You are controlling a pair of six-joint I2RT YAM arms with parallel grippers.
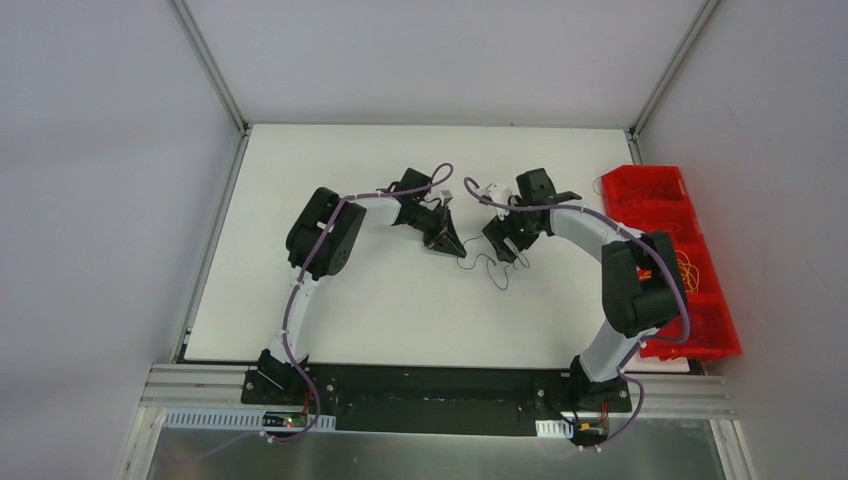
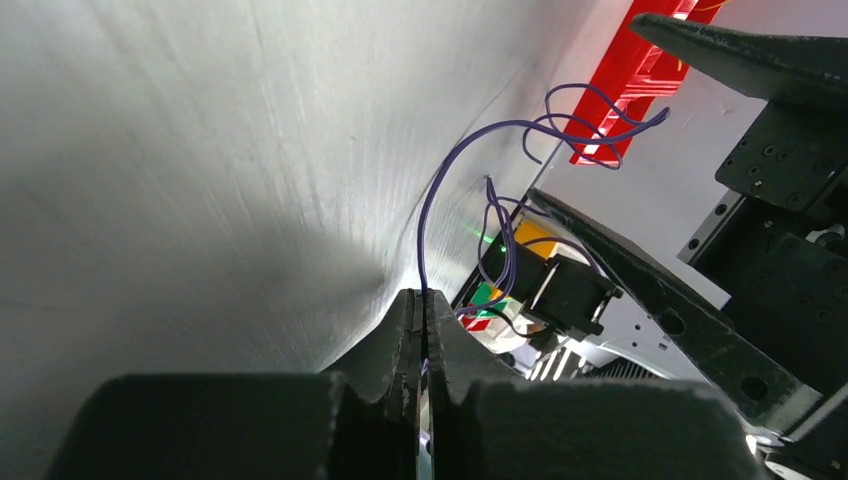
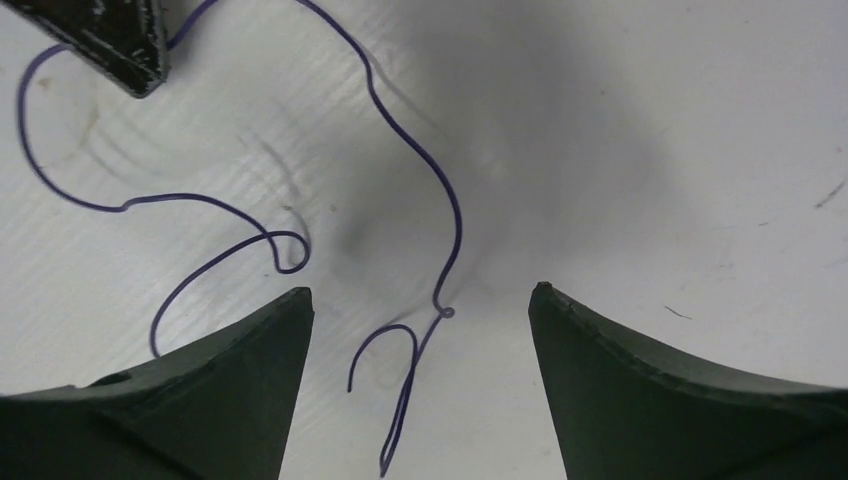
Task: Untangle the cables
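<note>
Left fingers (image 2: 408, 325) clamped shut on purple cable (image 2: 425, 215) at tips. Right fingers (image 3: 265, 350) spread wide over surface (image 3: 650, 150), cable's loose curls lying between them. Red bin (image 1: 640, 185) at right edge.

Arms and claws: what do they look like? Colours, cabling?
The left arm and right arm have white links with bulky black joint housings. A lilac hose runs along each. The left claw and right claw each have two matte black, wedge-shaped fingers. No markings are visible.
</note>
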